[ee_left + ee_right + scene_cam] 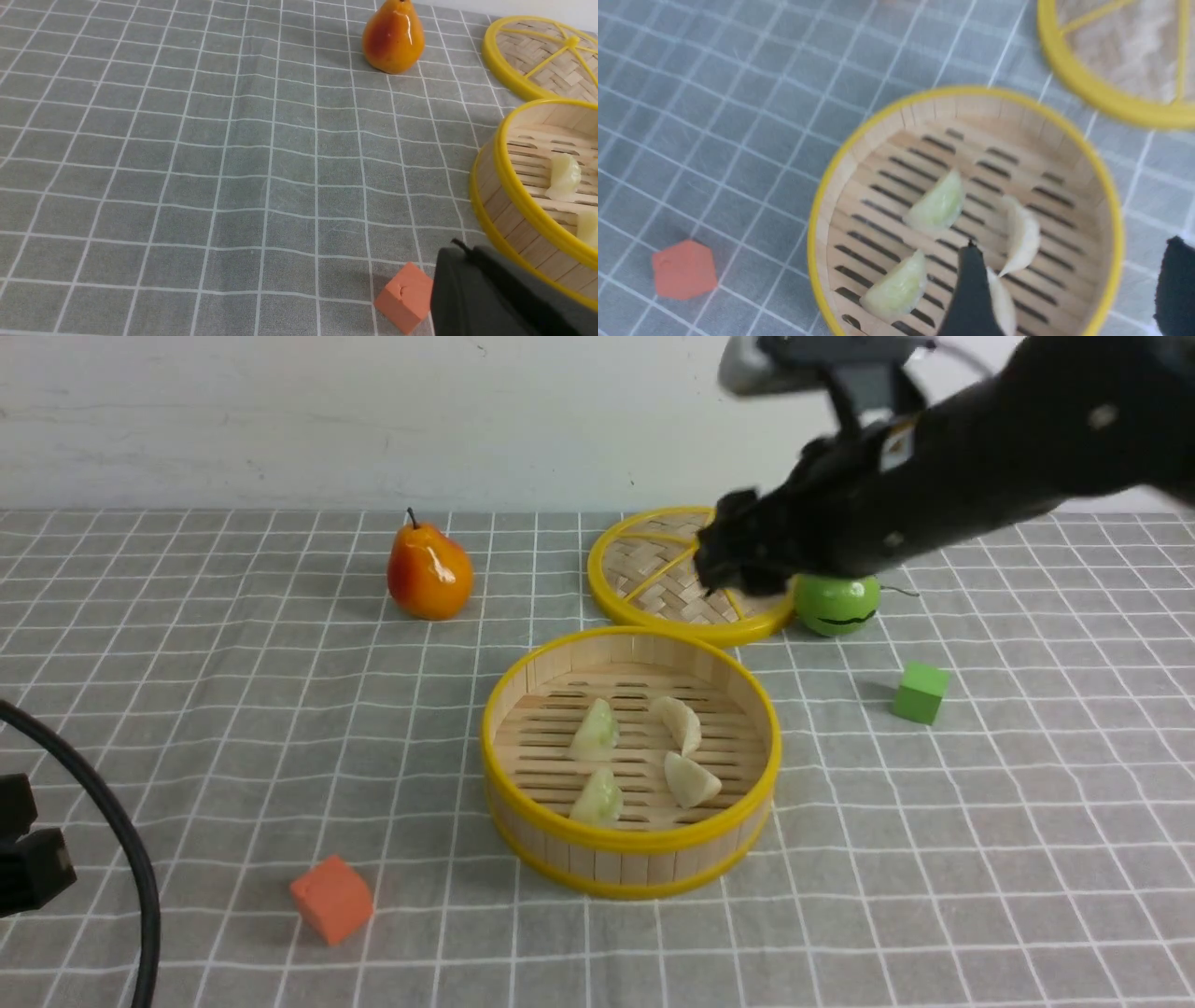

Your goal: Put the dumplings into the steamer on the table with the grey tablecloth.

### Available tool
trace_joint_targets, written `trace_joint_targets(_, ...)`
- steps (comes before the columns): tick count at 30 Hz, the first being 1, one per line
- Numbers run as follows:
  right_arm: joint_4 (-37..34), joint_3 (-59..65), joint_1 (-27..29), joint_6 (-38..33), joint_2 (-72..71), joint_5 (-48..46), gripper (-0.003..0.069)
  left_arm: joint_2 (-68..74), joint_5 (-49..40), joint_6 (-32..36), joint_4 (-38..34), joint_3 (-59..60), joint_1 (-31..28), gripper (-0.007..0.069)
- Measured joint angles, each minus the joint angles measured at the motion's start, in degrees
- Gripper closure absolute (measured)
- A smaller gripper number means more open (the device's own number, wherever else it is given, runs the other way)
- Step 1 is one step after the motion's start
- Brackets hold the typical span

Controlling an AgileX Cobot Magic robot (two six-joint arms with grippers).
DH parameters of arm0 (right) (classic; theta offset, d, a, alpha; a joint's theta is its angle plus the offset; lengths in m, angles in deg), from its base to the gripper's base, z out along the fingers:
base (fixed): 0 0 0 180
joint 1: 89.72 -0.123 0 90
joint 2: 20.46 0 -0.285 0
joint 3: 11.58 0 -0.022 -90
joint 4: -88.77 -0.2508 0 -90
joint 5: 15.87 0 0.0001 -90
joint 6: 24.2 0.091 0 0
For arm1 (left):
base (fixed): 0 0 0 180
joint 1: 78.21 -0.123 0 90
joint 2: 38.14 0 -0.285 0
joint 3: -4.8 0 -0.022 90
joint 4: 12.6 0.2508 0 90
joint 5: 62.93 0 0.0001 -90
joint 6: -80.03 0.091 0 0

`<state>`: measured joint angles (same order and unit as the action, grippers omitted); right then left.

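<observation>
- Front: right gripper [726, 560] hangs raised by the woven lid [644, 581]; all 4 dumplings [595, 729] are seen in the bamboo steamer [523, 686], below it & nearer.
- L wrist: left gripper [476, 289] is taken as closed; steamer just beside it.
- R wrist: right fingers [971, 289] are spread apart, nothing held. Placing judged done; next, arm to be drawn clear w/o clipping the steamer.

steamer [952, 109] | four dumplings [938, 205] inside | tool [1072, 245] spread wide above
</observation>
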<state>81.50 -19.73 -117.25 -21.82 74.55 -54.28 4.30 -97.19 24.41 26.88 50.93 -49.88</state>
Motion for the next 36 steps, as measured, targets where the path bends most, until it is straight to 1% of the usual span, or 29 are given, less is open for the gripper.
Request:
trace_joint_targets(2,2.4,-0.2,0.0,-0.1,-5.7,-2.3,0.0295,0.0,0.0,0.0,0.0,0.0,0.0,0.0626)
trace_joint_targets(3,2.6,-0.3,0.0,-0.1,-6.8,-2.9,0.0306,0.0,0.0,0.0,0.0,0.0,0.0,0.0626)
trace_joint_targets(4,5.1,-0.4,0.0,-0.5,-11.0,-5.3,0.0403,0.0,0.0,0.0,0.0,0.0,0.0,0.0624)
trace_joint_targets(5,5.9,-0.4,0.0,-0.8,-12.4,-6.3,0.0438,0.0,0.0,0.0,0.0,0.0,0.0,0.0623)
trace_joint_targets(6,7.3,0.1,0.0,-1.6,-15.0,-8.5,0.0508,0.0,0.0,0.0,0.0,0.0,0.0,0.0622)
trace_joint_targets(7,7.3,0.2,0.0,-1.8,-15.4,-8.5,0.0520,0.0,0.0,0.0,0.0,0.0,0.0,0.0622)
trace_joint_targets(8,9.0,2.3,0.0,-2.4,-18.6,-9.9,0.0608,0.0,-0.1,0.0,0.0,0.0,0.0,0.0622)
trace_joint_targets(9,9.3,3.0,0.0,-2.4,-19.4,-10.0,0.0626,0.0,-0.1,0.0,0.0,0.0,0.0,0.0622)
trace_joint_targets(10,10.0,6.8,0.0,-2.4,-22.3,-9.7,0.0668,0.0,-0.1,0.0,0.0,0.0,0.0,0.0622)
trace_joint_targets(13,9.8,14.9,0.0,-1.6,-26.4,-6.4,0.0678,0.0,-0.1,0.0,0.0,0.0,0.0,0.0621)
trace_joint_targets(16,7.6,23.0,0.0,0.6,-28.9,-1.8,0.0678,0.0,-0.2,0.0,0.0,0.0,0.0,0.0617)
trace_joint_targets(19,7.3,27.7,0.0,1.1,-29.3,-0.7,0.0678,0.0,-0.2,0.0,0.0,0.0,0.0,0.0614)
trace_joint_targets(21,9.9,29.5,0.1,0.9,-29.3,-1.7,0.0678,0.0,-0.2,0.0,0.0,0.0,0.0,0.0610)
trace_joint_targets(25,12.8,29.9,0.1,1.0,-29.4,-5.5,0.0678,0.0,-0.2,0.0,-0.1,0.0,0.0,0.0607)
trace_joint_targets(28,17.4,33.7,0.3,1.2,-33.2,-7.2,0.0676,0.0,-0.2,0.0,-0.1,0.0,0.0,0.0606)
trace_joint_targets(32,18.4,43.0,3.6,1.3,-44.9,-1.1,0.0676,0.1,-0.6,0.0,0.0,0.0,0.0,0.0603)
trace_joint_targets(35,18.1,54.1,8.7,1.4,-55.6,7.7,0.0674,0.2,-0.9,0.0,0.0,0.0,0.0,0.0600)
trace_joint_targets(36,18.0,59.1,11.9,1.4,-60.0,12.5,0.0674,0.2,-1.0,0.0,0.0,0.0,0.0,0.0599)
